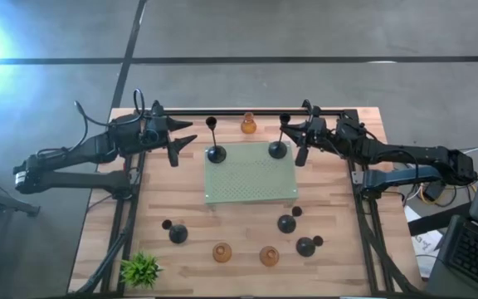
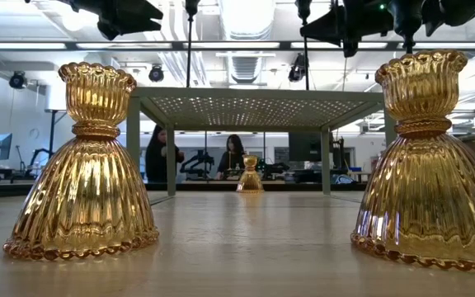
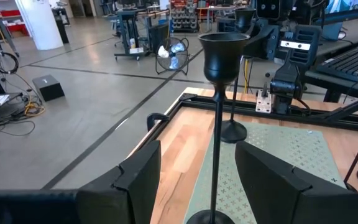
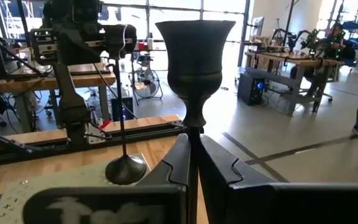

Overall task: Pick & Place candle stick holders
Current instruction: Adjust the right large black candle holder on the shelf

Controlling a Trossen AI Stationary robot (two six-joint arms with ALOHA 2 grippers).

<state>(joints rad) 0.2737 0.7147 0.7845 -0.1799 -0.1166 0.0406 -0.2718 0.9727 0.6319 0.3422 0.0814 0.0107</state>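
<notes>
High view: two tall black holders are standing on the far edge of the green perforated platform [image 1: 250, 173], one at its left corner [image 1: 215, 153] and one at its right corner [image 1: 279, 149]. Left gripper [image 1: 175, 143] is hovering beside the left holder, its fingers [image 3: 138, 171] partly open with the thin stem [image 3: 216, 149] standing between them, untouched. Right gripper [image 1: 299, 141] is pinching the stem of the right holder [image 4: 194, 68], fingers [image 4: 178, 163] closed narrowly around it just below the cup. One amber holder [image 1: 248, 124] is sitting on the table behind the platform; two more [image 1: 221, 252] [image 1: 269, 255] are resting near the front edge, flanked by three short black holders [image 1: 178, 233] [image 1: 286, 223] [image 1: 306, 246]. A green plant [image 1: 141, 269] is occupying the front left corner of the wooden table [image 1: 330, 199].
</notes>
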